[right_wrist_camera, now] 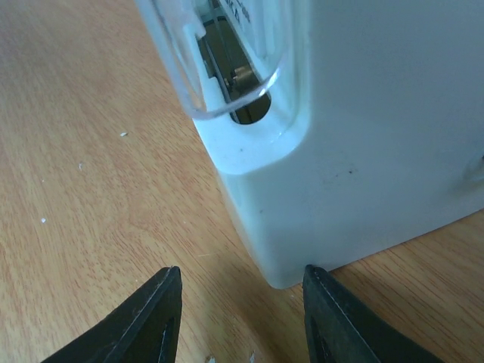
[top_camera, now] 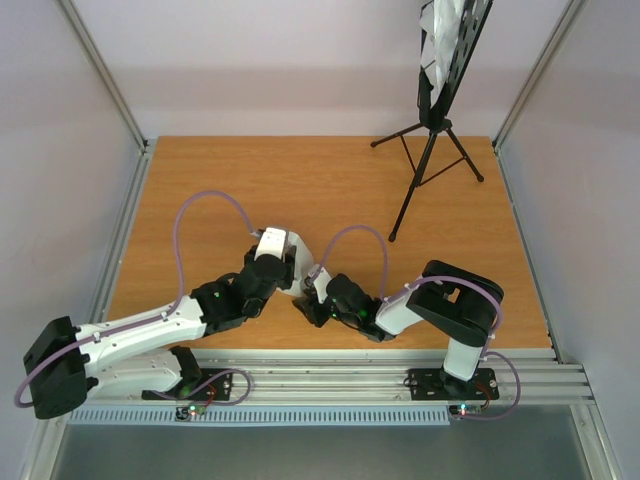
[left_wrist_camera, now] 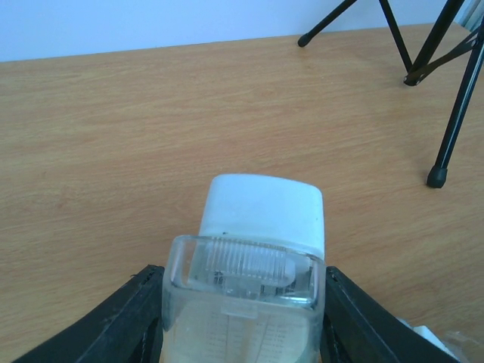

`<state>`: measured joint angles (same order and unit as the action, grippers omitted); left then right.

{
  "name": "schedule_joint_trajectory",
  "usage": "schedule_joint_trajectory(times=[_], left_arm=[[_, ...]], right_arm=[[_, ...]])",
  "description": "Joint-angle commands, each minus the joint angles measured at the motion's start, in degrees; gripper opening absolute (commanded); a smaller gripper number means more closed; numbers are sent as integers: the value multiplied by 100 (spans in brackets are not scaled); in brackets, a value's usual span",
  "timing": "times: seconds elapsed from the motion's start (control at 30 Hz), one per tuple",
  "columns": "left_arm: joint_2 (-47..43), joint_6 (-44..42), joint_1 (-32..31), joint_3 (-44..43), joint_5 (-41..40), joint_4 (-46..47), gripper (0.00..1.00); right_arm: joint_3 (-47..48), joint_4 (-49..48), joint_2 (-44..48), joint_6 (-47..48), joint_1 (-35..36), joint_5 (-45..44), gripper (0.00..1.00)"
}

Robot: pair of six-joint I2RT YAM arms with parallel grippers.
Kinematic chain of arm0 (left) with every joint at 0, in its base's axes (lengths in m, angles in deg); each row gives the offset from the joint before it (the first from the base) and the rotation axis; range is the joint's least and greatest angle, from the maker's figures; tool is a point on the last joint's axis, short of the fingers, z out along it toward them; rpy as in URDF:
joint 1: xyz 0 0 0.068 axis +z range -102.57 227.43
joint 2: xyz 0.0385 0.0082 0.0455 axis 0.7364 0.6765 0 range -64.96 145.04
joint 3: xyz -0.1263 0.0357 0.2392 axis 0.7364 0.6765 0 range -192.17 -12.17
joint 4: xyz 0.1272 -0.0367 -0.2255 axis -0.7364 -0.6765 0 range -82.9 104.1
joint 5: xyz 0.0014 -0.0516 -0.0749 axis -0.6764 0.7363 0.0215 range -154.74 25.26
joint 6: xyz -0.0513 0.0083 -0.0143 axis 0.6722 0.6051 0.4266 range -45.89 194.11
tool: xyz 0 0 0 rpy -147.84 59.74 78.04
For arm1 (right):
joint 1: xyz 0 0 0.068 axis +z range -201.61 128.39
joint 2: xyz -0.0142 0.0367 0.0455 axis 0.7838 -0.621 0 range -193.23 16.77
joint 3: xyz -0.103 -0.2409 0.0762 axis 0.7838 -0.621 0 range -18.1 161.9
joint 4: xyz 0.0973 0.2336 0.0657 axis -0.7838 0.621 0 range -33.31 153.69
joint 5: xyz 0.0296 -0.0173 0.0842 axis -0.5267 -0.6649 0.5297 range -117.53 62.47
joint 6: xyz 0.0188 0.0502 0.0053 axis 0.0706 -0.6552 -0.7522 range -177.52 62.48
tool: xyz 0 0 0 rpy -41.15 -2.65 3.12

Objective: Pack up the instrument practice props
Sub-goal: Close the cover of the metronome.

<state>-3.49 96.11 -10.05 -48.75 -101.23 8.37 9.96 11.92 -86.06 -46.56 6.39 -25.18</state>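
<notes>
Desk (top_camera: 250,190): a wooden top that carries everything; both arms reach over its near middle.
Music stand (top_camera: 436,125): black, on three spread legs at the far right corner, well apart from both arms; its perforated panel runs up out of the top view.
Sheet-music pages (top_camera: 440,40): white, resting against the stand's panel.
Metronome (left_wrist_camera: 261,219): white body with a clear cover (left_wrist_camera: 242,302), at the near middle of the desk between the two arms. In the right wrist view its lower corner touches the wood. Whether it stands upright or tipped I cannot tell.
Left claw (left_wrist_camera: 242,325): pinching the metronome, one black finger (left_wrist_camera: 136,321) against each side of the clear cover.
Right claw (right_wrist_camera: 240,291): spread and holding nothing, low over the wood. The metronome's white corner is just ahead of the fingertips, nearest the right-hand finger (right_wrist_camera: 325,318) in that view.
</notes>
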Motion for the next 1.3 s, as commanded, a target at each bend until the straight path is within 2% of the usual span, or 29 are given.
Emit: schedule_joint_trajectory(times=[0.0, 1.27], left_arm=[[-61, -159, -27, 49, -131, 847, 43], [-74, -607, 163, 732, 533, 1941, 44]], right_arm=[[91, -292, -48, -50, 63, -103, 46], [93, -216, -66, -50, 93, -103, 46]])
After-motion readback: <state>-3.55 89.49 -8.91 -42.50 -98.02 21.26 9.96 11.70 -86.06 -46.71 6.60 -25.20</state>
